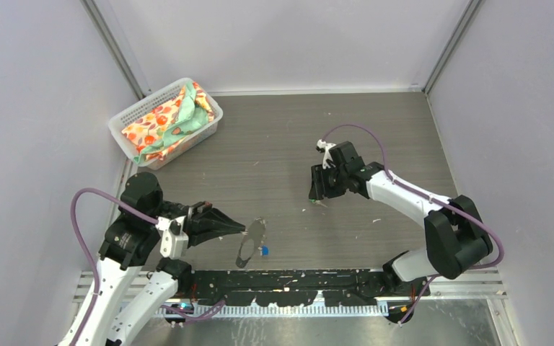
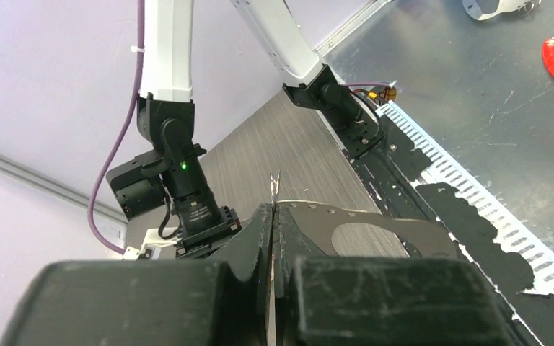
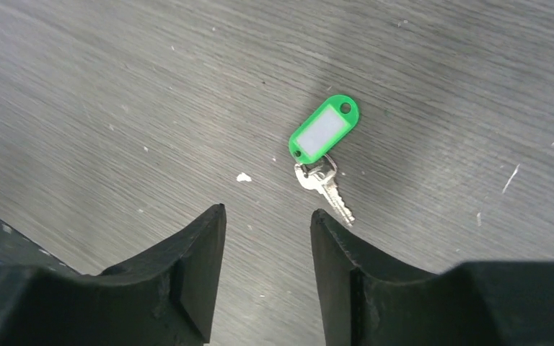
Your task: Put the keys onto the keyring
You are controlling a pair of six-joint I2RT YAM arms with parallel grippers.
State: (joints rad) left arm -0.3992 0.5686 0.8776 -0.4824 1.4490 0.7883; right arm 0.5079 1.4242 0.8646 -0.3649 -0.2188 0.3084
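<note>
Keys lying apart on the counter, right pincer with jaws parted just short of the green-tagged key, white label, small silver blade, left pincer clamped on the keyring, thin grey loop, blue-tagged key just beside it.

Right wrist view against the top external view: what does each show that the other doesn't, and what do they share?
Only the right wrist view: the white label on the green tag and the silver key on its small ring, ahead of the open right fingers. Only the top external view: the white basket of patterned cloth, the left arm, the keyring with the blue tag by it. Both: the wood-grain table and the green tag, a mere speck from above.
</note>
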